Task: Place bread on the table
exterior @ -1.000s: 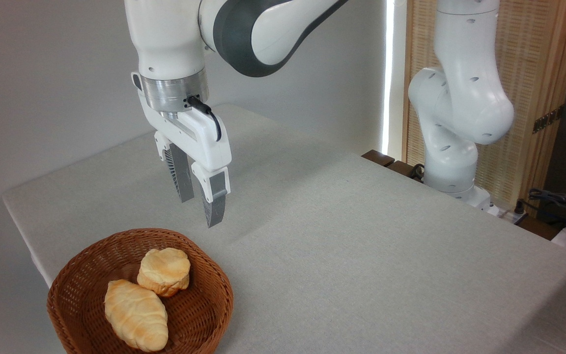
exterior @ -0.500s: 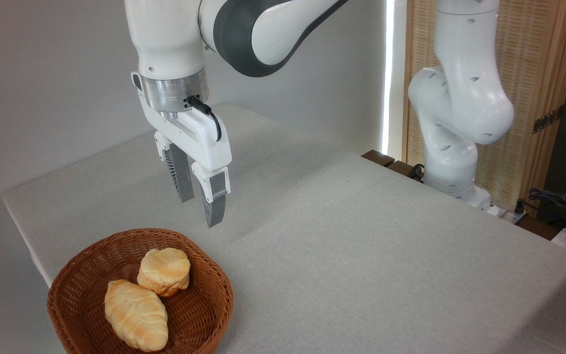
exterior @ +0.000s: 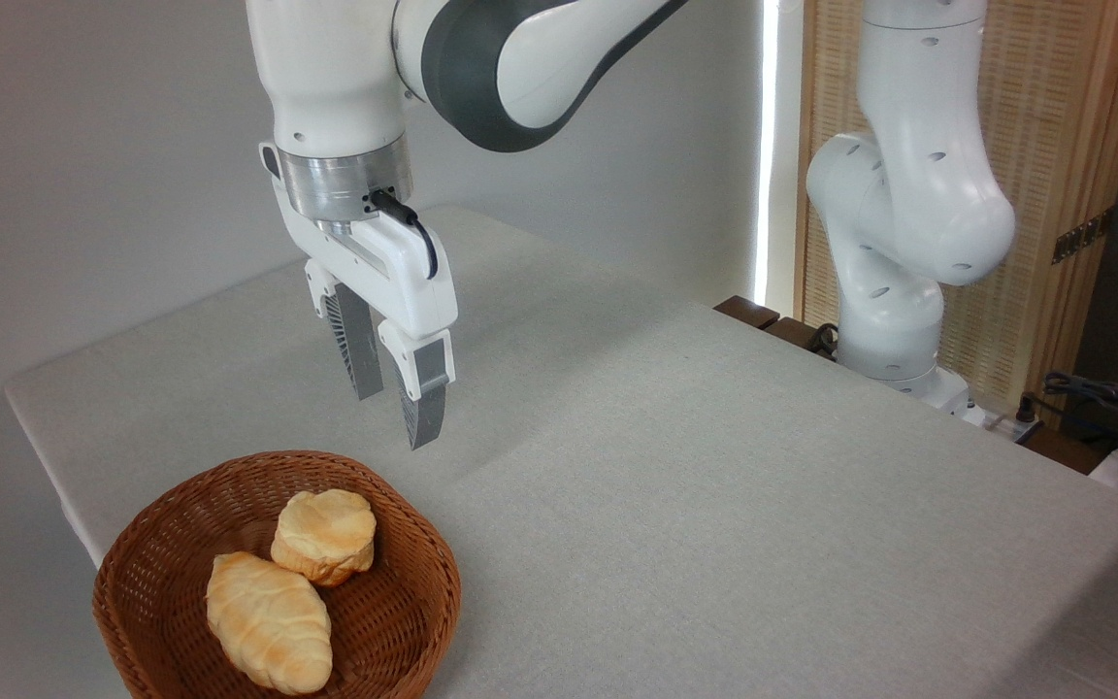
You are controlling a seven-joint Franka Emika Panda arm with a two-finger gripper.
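Grey-beige table (exterior: 714, 466) carries the wicker basket (exterior: 404, 621) near its front left corner. My gripper (exterior: 394, 413) hangs above the basket's far rim, fingers parted fully, empty. Inside the basket, an oval loaf (exterior: 268, 621) touches the round bread (exterior: 324, 536) behind it.

— How is the light? 
— Bright and even, soft all round. A narrow strip of white glare (exterior: 769, 146) runs down the back wall beside the slatted wooden screen (exterior: 1054, 175), blown out to pure white.

— Shadows? 
— Faint ones. A soft grey band lies on the table (exterior: 714, 466) under the gripper (exterior: 394, 413), running toward the far edge. The inside of the wicker basket (exterior: 423, 602) is darker on its left wall.

— Sharpness? 
— Fair in the middle; the fabric weave shows. The cables (exterior: 1102, 408) at the right edge are soft and dim. The white arm (exterior: 908, 194) carries mild sheen, no hard highlights.
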